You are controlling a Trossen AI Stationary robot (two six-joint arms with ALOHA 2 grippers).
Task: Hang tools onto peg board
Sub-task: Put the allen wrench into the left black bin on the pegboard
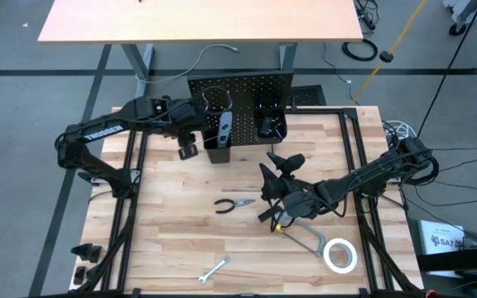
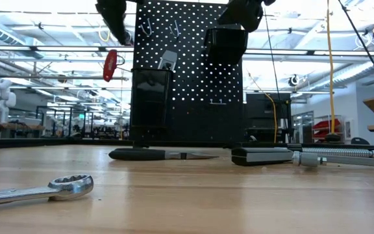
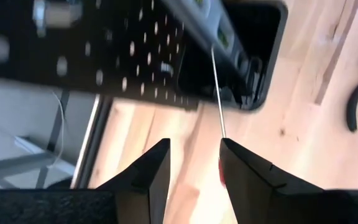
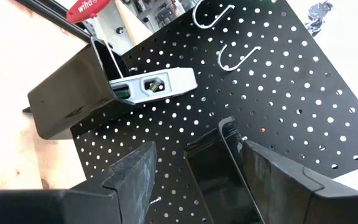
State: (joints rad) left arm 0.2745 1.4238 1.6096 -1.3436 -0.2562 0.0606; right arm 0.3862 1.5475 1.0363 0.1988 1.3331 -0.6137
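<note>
A butcher-block tabletop (image 1: 180, 240) sits in a black frame, beyond it a second tan table (image 1: 197, 21) on grey legs over a grey floor (image 1: 23, 99), with a yellow cord hanging down to one side.

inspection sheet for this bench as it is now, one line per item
surface: wooden table, tools lying loose on it
job's things: level in left bin of peg board; red-handled screwdriver beside that bin; pliers, wrench, tape roll, hacksaw on table
clutter: nothing seen
grippers: left gripper open at the screwdriver; right gripper open, empty, facing the board
cables: grey cable, black coil on floor
surroundings: tan table behind
</note>
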